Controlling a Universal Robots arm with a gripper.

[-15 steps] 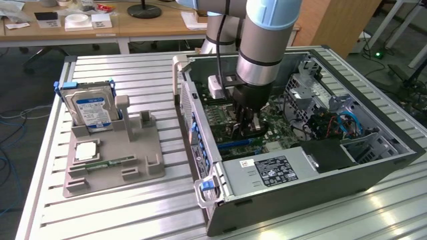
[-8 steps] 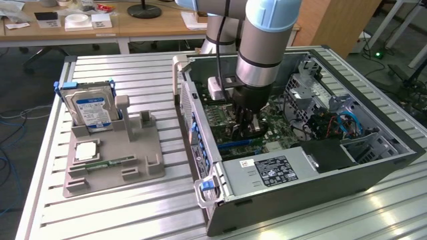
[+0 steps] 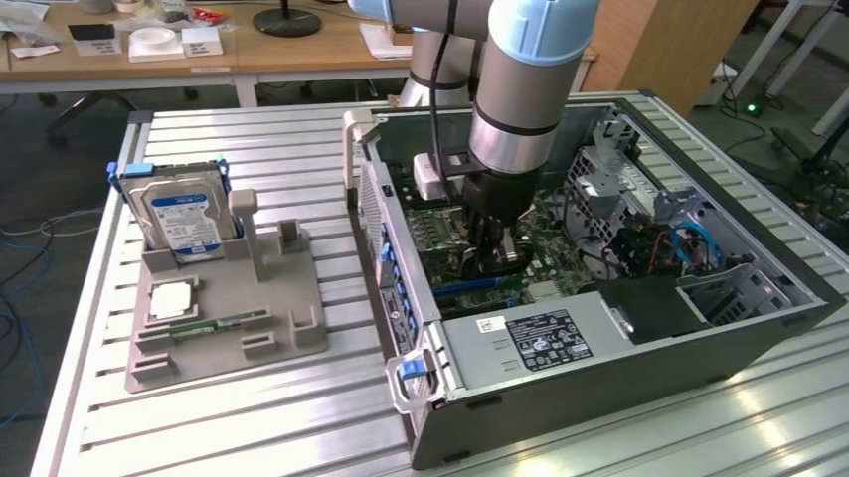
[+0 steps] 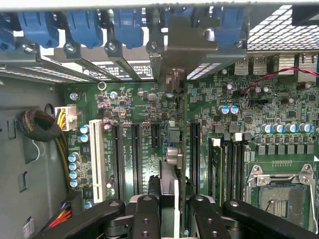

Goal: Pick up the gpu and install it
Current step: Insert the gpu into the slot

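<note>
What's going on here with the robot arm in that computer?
The arm reaches down into the open computer case, its gripper shut on the gpu, held edge-on over the expansion slots of the motherboard. Whether the card is seated is not clear. A hard drive stands in the grey holder beside the case.

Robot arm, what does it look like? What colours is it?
The arm is a thick silver-grey tube with pale blue caps and black rings. A thin black cable runs down beside it, and a small white box sits on its wrist. Its pincer is black, with flat fingers dotted with round screw holes.
</note>
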